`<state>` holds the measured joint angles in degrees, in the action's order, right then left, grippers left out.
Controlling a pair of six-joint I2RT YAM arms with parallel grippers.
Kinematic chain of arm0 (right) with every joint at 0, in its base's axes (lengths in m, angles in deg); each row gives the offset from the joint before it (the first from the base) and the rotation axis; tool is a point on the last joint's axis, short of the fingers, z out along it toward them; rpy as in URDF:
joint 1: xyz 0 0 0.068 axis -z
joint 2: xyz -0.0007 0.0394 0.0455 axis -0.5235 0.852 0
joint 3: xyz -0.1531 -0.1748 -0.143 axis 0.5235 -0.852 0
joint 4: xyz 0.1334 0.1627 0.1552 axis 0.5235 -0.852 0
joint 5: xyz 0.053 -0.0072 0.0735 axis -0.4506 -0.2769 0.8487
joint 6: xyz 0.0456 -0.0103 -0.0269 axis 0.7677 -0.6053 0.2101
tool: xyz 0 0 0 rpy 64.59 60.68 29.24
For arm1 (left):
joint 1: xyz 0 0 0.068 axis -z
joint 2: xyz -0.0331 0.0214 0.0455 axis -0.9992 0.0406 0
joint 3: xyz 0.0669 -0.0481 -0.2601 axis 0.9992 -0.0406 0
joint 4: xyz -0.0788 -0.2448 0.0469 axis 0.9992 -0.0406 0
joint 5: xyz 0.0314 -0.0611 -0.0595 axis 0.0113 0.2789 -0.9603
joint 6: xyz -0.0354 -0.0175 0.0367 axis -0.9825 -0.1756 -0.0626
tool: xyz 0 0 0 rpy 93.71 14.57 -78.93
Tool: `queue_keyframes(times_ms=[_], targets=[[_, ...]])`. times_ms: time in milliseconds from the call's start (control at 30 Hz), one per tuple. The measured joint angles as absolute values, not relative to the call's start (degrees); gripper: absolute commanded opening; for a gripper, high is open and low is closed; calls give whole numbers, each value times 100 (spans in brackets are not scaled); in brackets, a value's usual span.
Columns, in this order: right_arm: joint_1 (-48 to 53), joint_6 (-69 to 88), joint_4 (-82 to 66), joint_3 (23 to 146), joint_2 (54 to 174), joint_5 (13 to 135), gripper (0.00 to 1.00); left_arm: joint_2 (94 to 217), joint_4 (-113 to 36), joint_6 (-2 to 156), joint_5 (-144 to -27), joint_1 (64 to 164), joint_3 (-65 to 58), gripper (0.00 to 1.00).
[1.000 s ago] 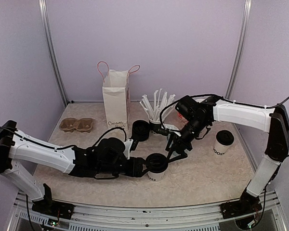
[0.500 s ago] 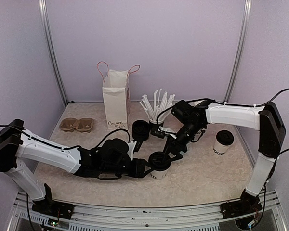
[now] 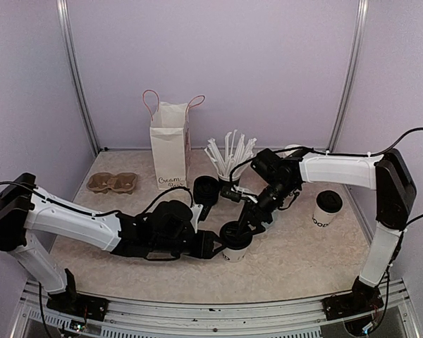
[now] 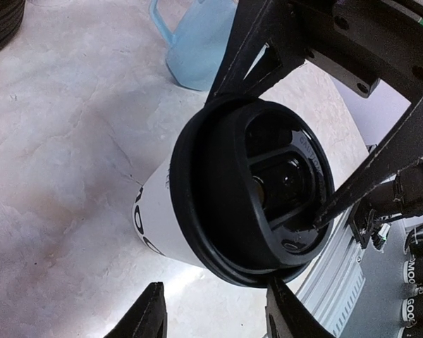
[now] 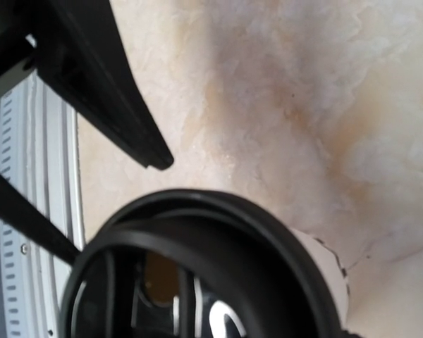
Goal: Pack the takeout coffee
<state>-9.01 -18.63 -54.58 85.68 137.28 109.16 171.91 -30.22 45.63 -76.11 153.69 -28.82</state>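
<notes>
Centrally, white paper cup (image 3: 233, 253) with black print and black plastic lid (image 3: 234, 234) upright on beige table (image 3: 303, 260), twin cup (image 3: 328, 208) at right, white straws (image 3: 229, 151) bunched behind, left gripper (image 3: 217, 248) low, fingers apart just left of the central cup, right gripper (image 3: 248, 224) angled onto its lid, grip unclear.

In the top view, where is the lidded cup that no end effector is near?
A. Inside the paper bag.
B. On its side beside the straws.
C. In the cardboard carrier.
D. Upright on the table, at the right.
D: this lidded cup stands upright on the table at the right, apart from the other cup in the middle.
</notes>
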Motion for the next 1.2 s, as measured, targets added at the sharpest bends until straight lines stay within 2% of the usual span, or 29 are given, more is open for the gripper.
queue_keyframes(times_ms=[133,267,400,433,467,700,933,1067,1200], targets=[[-903,-1876,-5498,8612,13719,10856,50,17188,-3321,4705,-7465,15417,-2705,50],[-914,-1911,-5609,8721,13663,10592,68,17151,-3680,4954,-7255,15503,-2535,58],[-914,-1981,-5697,8856,13518,10328,89,16974,-3909,5140,-7159,15538,-2412,60],[-914,-2003,-5729,8909,13486,10288,97,16922,-4003,5184,-7137,15538,-2334,60],[-912,-2021,-5758,8957,13459,10264,99,16896,-4056,5229,-7108,15538,-2273,61],[-912,-2222,-5944,9385,13068,10177,100,16692,-5131,5712,-6676,15428,-1298,61],[-912,-2456,-5596,9211,12047,9567,99,16209,-6244,6222,-5642,14469,250,61],[-912,-2552,-5507,9123,11730,9364,91,16113,-6528,6388,-5358,13584,713,61],[-912,-2762,-5513,9036,11689,9405,85,16113,-6703,6563,-5344,12637,678,59]])
